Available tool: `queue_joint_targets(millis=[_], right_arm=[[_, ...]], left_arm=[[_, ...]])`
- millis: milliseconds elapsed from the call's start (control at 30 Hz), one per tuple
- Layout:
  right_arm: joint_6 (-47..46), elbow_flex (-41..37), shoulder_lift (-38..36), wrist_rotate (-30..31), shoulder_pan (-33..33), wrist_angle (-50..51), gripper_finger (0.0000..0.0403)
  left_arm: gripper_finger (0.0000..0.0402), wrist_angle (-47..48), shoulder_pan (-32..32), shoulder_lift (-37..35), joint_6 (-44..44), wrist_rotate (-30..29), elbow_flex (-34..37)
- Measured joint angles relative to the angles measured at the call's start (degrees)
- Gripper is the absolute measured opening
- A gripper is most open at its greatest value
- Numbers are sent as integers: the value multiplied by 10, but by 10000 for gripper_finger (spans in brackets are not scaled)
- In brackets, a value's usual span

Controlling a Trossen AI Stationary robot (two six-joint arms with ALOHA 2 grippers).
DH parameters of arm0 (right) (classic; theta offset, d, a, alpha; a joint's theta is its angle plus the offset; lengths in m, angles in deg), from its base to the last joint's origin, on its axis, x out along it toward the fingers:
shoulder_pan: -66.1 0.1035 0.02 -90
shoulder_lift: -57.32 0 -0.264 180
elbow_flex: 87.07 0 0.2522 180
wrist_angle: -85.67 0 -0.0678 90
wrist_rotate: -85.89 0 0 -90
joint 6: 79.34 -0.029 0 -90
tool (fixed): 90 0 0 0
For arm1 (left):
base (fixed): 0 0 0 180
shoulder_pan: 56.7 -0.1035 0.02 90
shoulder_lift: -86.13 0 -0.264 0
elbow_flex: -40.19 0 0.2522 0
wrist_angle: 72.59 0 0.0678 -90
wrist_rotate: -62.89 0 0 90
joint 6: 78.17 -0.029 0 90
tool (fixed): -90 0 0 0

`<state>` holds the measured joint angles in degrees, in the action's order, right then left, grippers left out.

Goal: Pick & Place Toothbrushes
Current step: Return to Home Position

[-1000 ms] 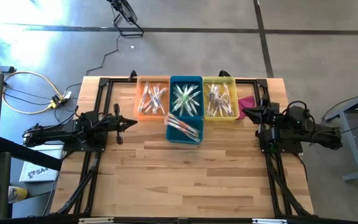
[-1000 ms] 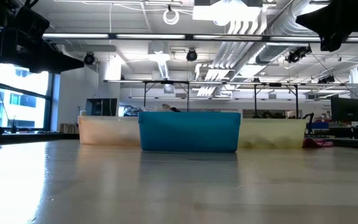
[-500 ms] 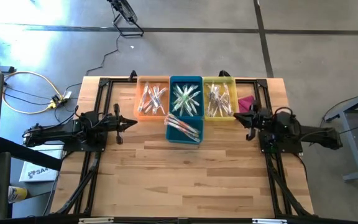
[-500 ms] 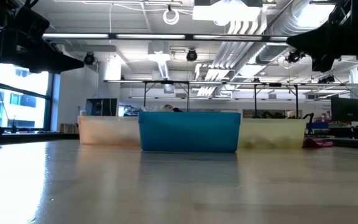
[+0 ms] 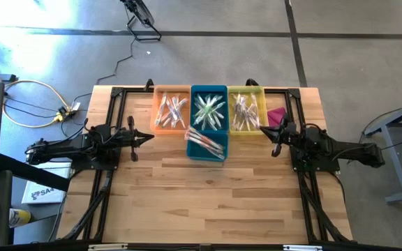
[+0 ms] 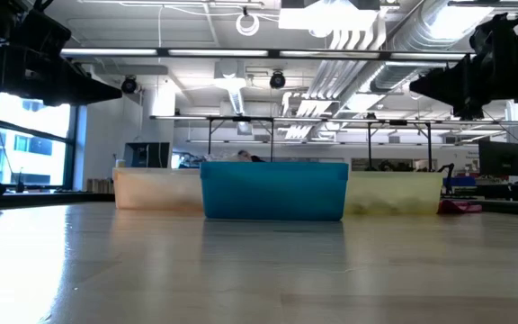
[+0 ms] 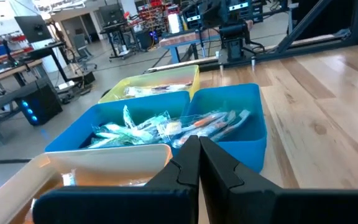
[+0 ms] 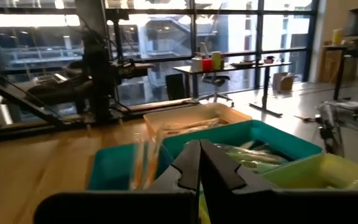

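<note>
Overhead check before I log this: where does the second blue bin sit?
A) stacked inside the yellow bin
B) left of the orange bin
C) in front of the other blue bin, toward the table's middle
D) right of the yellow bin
C: in the high view the second blue bin lies just on the table-centre side of the other blue bin, which stands between the orange bin and the yellow bin.

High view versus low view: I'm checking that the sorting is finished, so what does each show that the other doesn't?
Only the high view shows the toothbrushes lying inside the bins, and both arms whole, with the left gripper and the right gripper parked on either side. Only the low view shows the room's ceiling lights. Both show the front blue bin, the orange bin and the yellow bin.
</note>
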<state>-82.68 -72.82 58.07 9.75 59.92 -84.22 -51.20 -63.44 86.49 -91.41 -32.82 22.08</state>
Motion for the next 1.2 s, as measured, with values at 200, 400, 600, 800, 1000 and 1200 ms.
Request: queue_joint_targets(millis=[200, 400, 600, 800, 1000, 1200], right_arm=[[3, 0, 7, 6, 0, -1, 3], [2, 0, 8, 6, 0, -1, 3], [2, -1, 8, 7, 0, -1, 3], [2, -1, 8, 7, 0, -1, 3], [2, -1, 8, 7, 0, -1, 3], [2, -1, 8, 7, 0, 0, 3]], left_arm=[[0, -7, 0, 0, 0, -1, 1], [0, -9, 0, 0, 0, -1, 1], [0, -10, 0, 0, 0, 0, 1], [0, -11, 0, 0, 0, 0, 1], [0, -11, 0, 0, 0, 0, 1], [0, -12, 0, 0, 0, 3, 1]])
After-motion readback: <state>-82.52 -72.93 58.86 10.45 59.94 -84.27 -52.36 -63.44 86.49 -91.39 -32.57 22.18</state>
